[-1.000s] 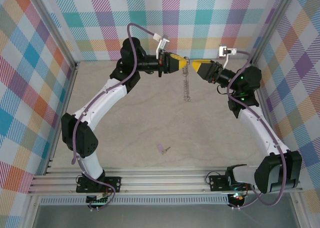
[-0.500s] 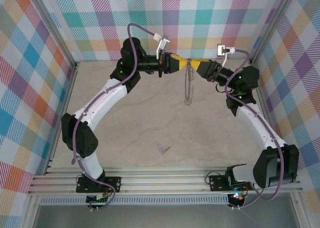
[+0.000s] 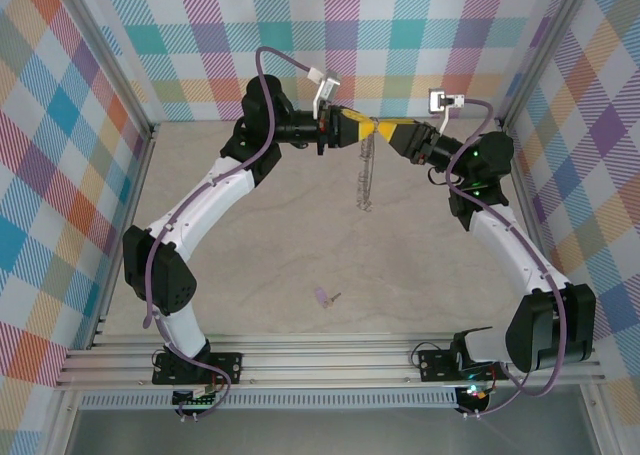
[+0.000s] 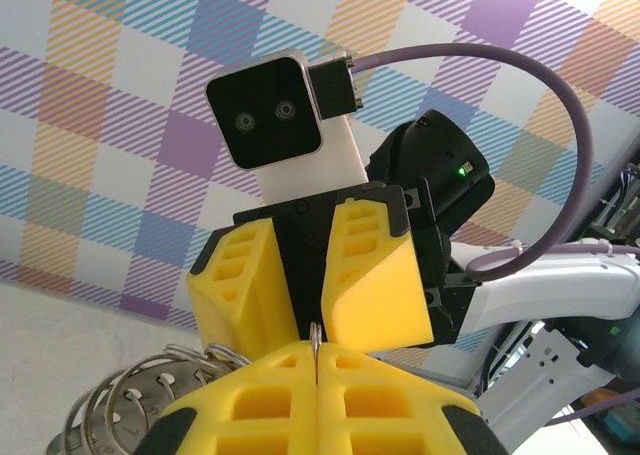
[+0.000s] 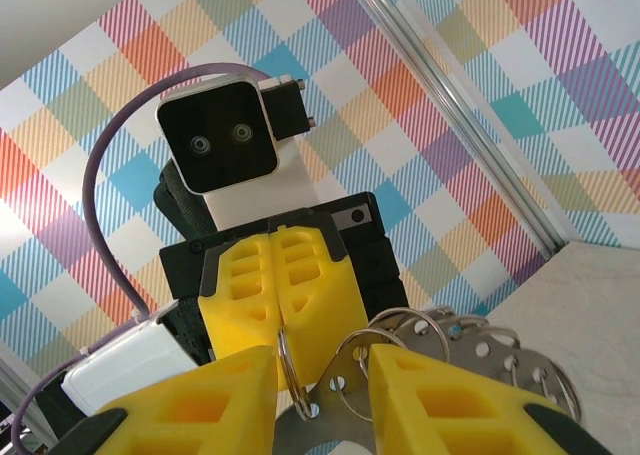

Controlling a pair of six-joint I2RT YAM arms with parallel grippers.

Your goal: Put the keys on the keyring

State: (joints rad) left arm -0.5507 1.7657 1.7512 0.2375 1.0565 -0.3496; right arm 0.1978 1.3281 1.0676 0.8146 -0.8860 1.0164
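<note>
Two grippers meet tip to tip above the far side of the table [image 3: 260,225]. The left gripper [image 4: 316,360] is clamped on the thin rim of the keyring [image 3: 366,180], which hangs between them; the right gripper [image 5: 320,367] has its jaws apart around that rim. The key [image 3: 322,296] lies on the table, well apart from it.

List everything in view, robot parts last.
large grey metal keyring fringed with silvery pieces: one, grey, hanging between both tools above the table's far side
tiny metal key with lilac plastic head: one, lilac and grey, on the table near the front
beige table: one, beige, under the arms
plaid walls: three, multicoloured, around the table
left tool: one, yellow, shut on the keyring's top
right tool: one, yellow, jaws apart around the keyring
</note>
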